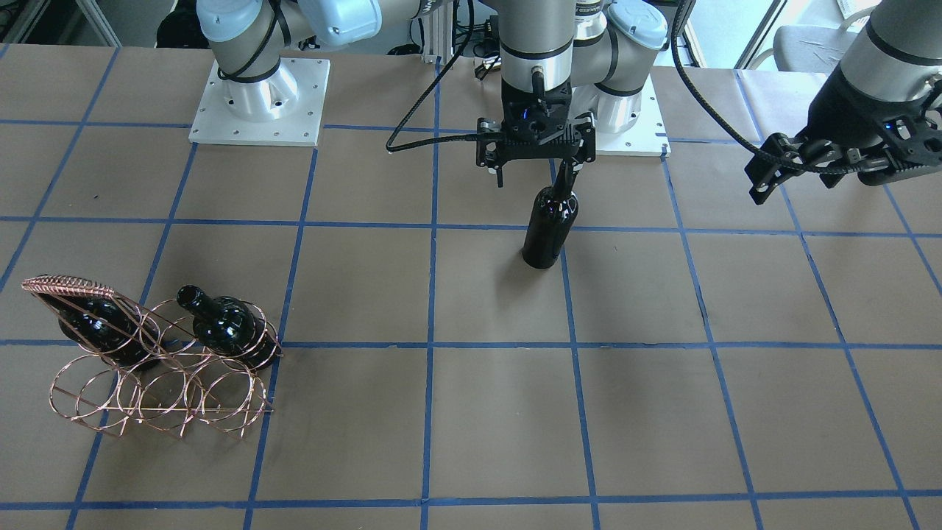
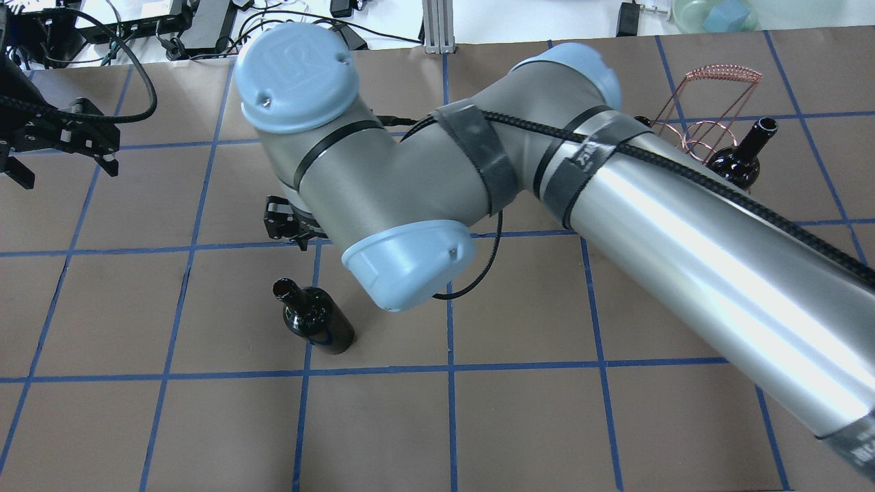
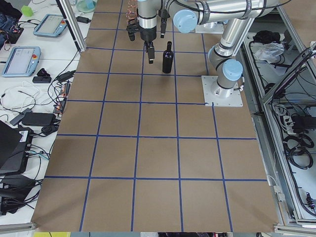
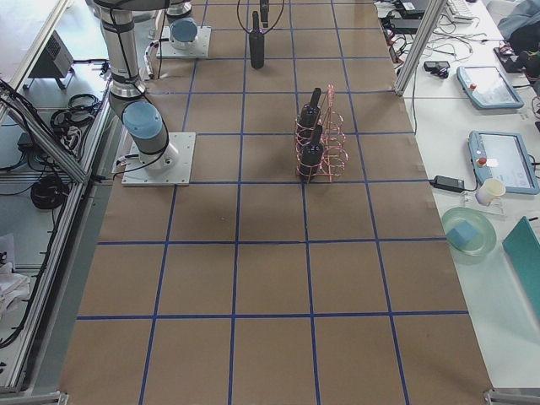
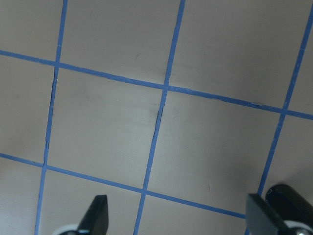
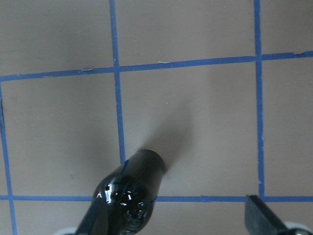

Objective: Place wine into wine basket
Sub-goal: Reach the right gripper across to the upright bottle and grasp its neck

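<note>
With two bottles (image 1: 224,324) already sitting in the wine basket (image 1: 70,283), the last wine (image 1: 548,232) is standing upright, ungrasped, well off at the basket's two o'clock in the front-facing view, its neck beside one spread finger of the right gripper (image 1: 533,177), while the left gripper (image 5: 178,213) is hovering spread wide and empty

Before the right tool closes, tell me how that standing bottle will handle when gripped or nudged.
The wine stands upright, tall on a narrow base, so a sideways nudge from the right tool would probably tip it. Its glossy glass is likely slippery at the neck. Tipped over, the round body would probably roll.
</note>
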You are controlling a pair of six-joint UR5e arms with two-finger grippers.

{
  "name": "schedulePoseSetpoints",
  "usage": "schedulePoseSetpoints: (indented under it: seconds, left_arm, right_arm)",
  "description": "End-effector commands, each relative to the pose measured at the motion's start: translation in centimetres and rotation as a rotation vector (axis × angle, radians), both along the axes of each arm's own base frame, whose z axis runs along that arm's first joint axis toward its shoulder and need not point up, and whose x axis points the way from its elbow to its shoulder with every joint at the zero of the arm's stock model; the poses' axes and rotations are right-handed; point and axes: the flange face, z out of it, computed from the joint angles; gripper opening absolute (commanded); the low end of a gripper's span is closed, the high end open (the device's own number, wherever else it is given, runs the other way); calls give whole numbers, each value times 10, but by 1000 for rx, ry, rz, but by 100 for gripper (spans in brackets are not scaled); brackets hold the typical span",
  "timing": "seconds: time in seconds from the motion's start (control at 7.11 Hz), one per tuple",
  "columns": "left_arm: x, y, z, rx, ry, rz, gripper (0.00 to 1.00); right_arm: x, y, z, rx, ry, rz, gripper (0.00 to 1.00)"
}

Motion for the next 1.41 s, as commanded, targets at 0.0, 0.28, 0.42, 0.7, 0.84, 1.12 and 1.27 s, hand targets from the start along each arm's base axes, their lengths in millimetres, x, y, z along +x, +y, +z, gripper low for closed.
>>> schedulePoseSetpoints:
  seconds: [0.0, 0.28, 0.42, 0.7, 0.84, 1.12, 1.27]
  left_arm:
    - [0, 0, -1, 2, 1, -1, 100]
    - [0, 0, -1, 2, -1, -1, 100]
    - [0, 0, -1, 4, 0, 1, 100]
    - [1, 1, -2, 6, -1, 1, 100]
    - [1, 0, -1, 4, -2, 1, 100]
    - [1, 0, -1, 4, -2, 1, 100]
    - [1, 0, -1, 4, -2, 1, 100]
  right_arm:
    - [20, 15, -2, 7, -12, -15, 100]
    - [35, 20, -27, 38, 16, -2, 100]
    - [48, 28, -45, 54, 41, -3, 100]
    - [51, 33, -49, 61, 52, -2, 100]
    - [51, 34, -48, 58, 51, -2, 95]
    - [51, 33, -50, 57, 52, -2, 77]
    - [52, 32, -50, 55, 49, 4, 76]
